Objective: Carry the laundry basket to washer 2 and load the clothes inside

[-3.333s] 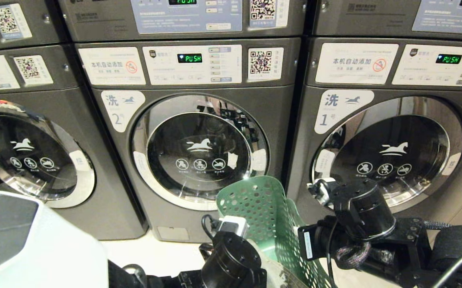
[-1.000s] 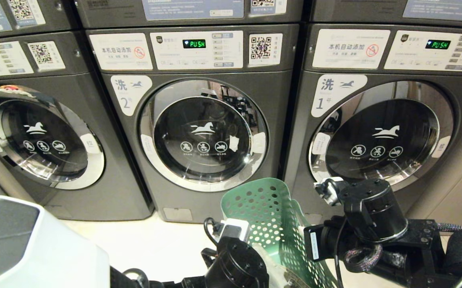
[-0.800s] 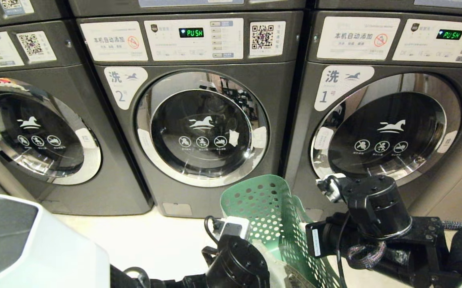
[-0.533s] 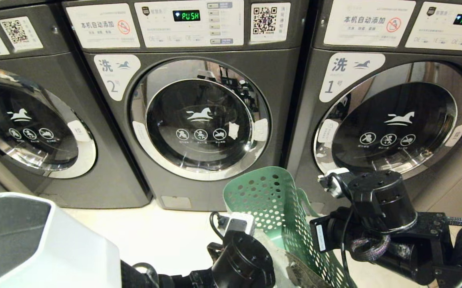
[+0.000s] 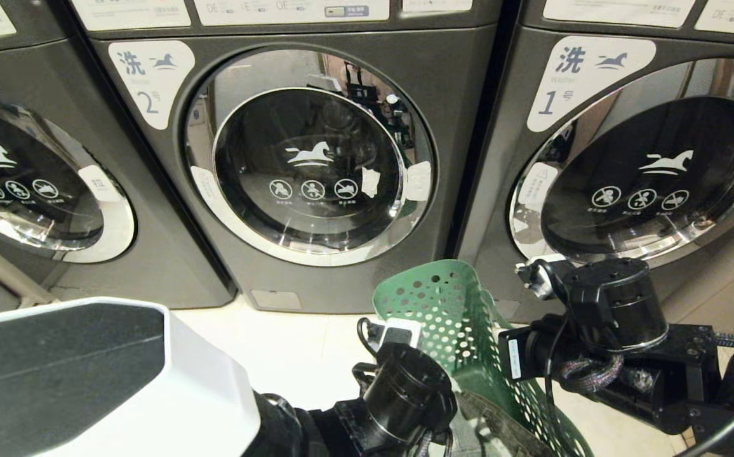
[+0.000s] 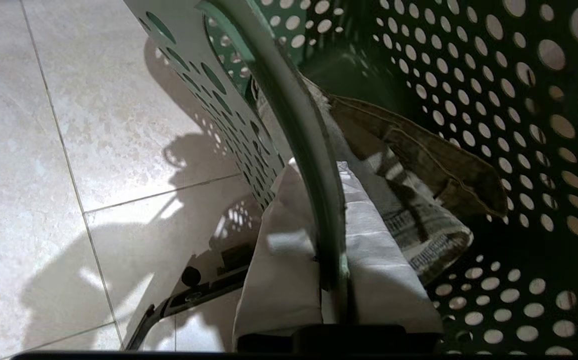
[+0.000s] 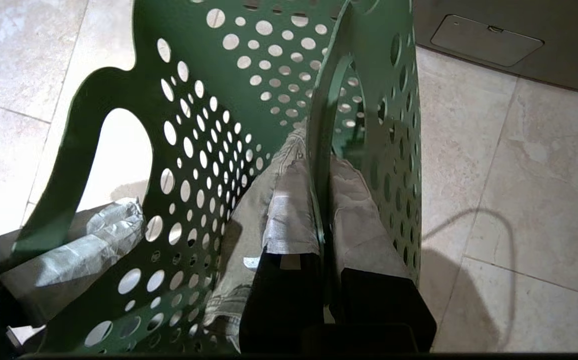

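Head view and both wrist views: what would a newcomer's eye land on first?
The green laundry basket, held above the tiled floor with each gripper's jaws clamped on a side rim: left gripper, right gripper. Behind it, washer 2 with its round chrome door shut. The clothes lie crumpled inside the basket.

Both arms extend forward at the near edge. The left pincer point(image 6: 331, 280) is clamped closed, wrapped fingers point(image 6: 279, 270) pointing downward. The right pincer point(image 7: 325, 220) is likewise clamped closed, well apart from the left.

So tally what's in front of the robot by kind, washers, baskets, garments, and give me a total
Dark grey front-loading washers: 3
Dark green perforated plastic laundry baskets: 1
Grey-green wrinkled fabric garments in the basket: 1
Total: 5
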Controlling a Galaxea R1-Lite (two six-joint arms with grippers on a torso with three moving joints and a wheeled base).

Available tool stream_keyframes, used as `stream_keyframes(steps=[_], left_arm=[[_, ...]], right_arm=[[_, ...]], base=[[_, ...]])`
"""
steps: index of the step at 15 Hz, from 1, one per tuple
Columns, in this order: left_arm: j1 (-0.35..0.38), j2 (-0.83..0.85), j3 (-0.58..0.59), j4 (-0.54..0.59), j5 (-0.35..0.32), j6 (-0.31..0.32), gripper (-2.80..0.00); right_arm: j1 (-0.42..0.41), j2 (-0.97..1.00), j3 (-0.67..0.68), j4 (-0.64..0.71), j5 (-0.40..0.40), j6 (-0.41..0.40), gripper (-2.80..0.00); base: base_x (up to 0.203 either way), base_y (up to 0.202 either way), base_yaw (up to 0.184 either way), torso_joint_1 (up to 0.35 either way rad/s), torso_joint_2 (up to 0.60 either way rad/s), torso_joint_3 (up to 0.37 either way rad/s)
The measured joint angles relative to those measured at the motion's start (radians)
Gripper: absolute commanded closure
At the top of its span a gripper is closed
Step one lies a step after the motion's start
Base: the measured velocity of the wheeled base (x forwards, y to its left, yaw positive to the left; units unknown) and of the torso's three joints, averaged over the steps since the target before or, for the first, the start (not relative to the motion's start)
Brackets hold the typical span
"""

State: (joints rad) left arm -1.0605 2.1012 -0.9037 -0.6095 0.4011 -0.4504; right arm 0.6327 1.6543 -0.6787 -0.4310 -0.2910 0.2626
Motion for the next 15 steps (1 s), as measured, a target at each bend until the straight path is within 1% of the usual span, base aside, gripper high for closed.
stream_keyframes(steps=[4, 13, 15], left_arm=[[0.012, 0.034, -0.055, -0.001, -0.001, 0.016, 0.0], [0.023, 0.066, -0.119, -0.002, -0.003, 0.018, 0.0], [0.028, 0.071, -0.129, -0.007, -0.005, 0.026, 0.0]], right_arm=[[-0.019, 0.001, 0.0, -0.002, -0.004, -0.001, 0.0], [-0.038, 0.001, -0.003, -0.001, -0.004, 0.0, 0.0], [-0.043, 0.002, -0.012, 0.0, -0.004, 0.0, 0.0]], base=[[0.0, 0.0, 0.0, 0.003, 0.0, -0.198], [0.0, 0.0, 0.0, 0.002, 0.0, -0.194], [0.0, 0.0, 0.0, 0.002, 0.0, -0.068]])
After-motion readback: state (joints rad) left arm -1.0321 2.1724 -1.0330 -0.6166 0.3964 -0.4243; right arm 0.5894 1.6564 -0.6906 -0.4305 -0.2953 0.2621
